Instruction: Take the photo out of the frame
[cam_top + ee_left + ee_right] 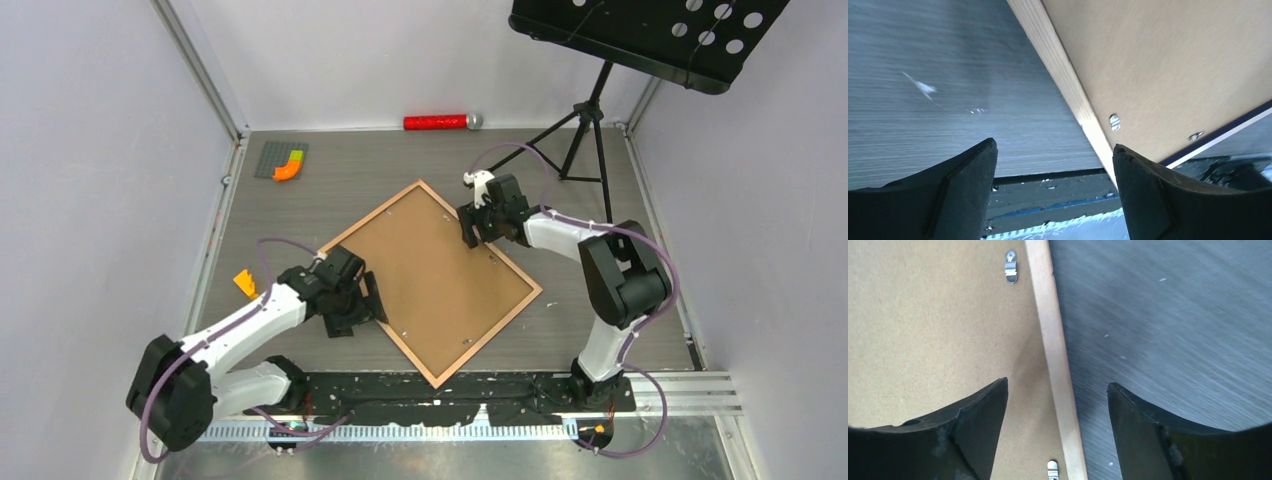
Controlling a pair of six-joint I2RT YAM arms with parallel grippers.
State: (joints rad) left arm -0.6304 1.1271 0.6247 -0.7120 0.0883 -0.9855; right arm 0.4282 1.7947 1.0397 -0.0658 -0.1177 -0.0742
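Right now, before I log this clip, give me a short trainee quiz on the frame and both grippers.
1. True or false: the frame lies face down, with its brown backing board facing up.
2. What runs between the fingers of the right gripper in its wrist view? A: the frame's pale rail. B: a music stand leg. C: a red tube.
3. Fill in: the jaws of the left gripper are ____, holding nothing.

Key: 1 true; 2 A; 3 open.
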